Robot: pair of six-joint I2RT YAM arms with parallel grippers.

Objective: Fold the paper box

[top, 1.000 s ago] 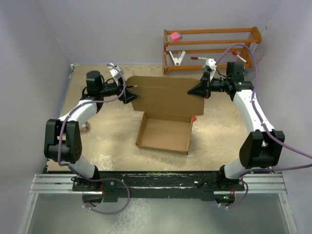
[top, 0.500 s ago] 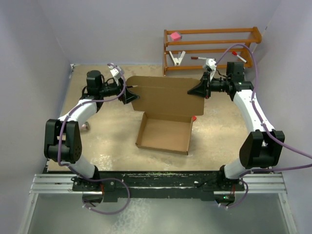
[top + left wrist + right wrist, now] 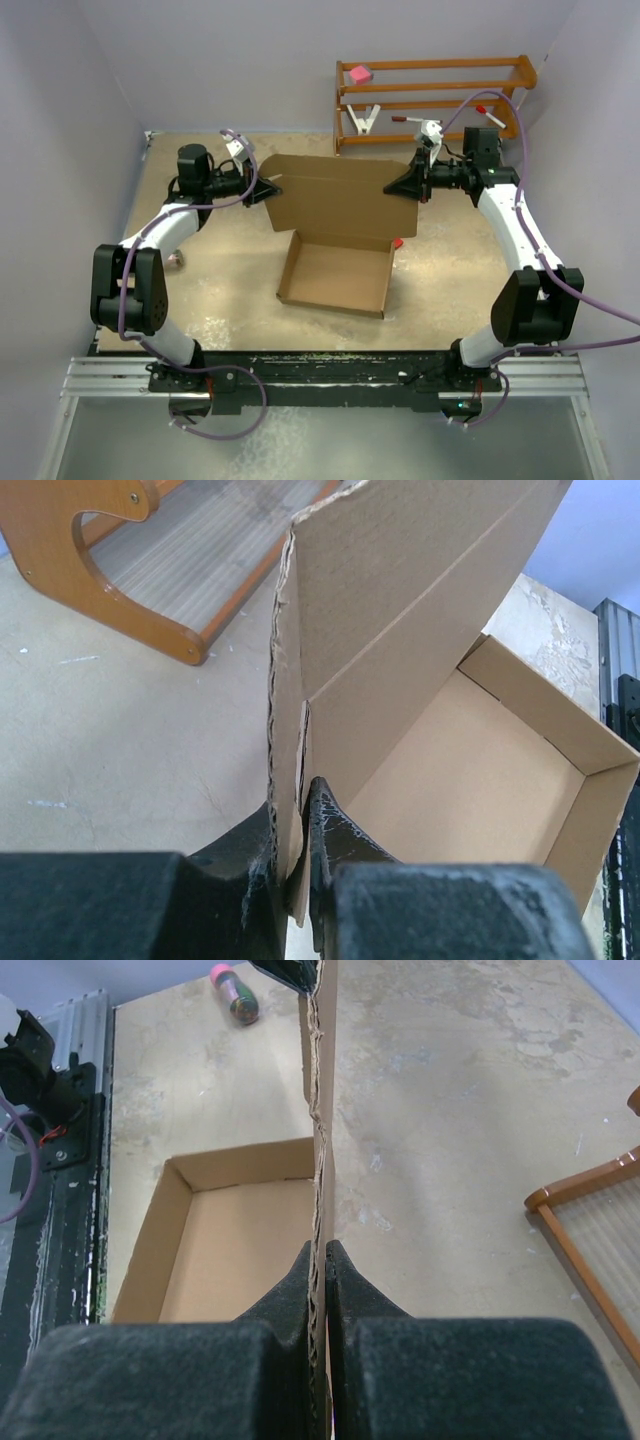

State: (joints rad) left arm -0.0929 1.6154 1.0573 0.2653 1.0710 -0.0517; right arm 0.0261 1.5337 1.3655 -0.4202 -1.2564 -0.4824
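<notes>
The paper box [image 3: 338, 272] is a brown cardboard mailer in the middle of the table. Its shallow tray lies open and its lid [image 3: 340, 195] stands upright at the far side. My left gripper [image 3: 268, 190] is shut on the lid's left edge. In the left wrist view the left gripper [image 3: 293, 815] pinches the lid's edge and a thin side flap, with the tray [image 3: 470, 780] beyond. My right gripper [image 3: 392, 186] is shut on the lid's right edge. In the right wrist view the right gripper [image 3: 325, 1255] clamps the cardboard edge-on, with the tray [image 3: 240, 1250] to the left.
A wooden rack [image 3: 430, 100] stands at the back right with a pink block [image 3: 360, 74] and white clips on it. A small red item [image 3: 398, 242] lies by the box's right side. A small pink-capped object [image 3: 177, 260] lies near the left arm.
My left gripper has closed onto the lid's left edge, where its fingers stood apart before. The right arm and the box have hardly moved.
</notes>
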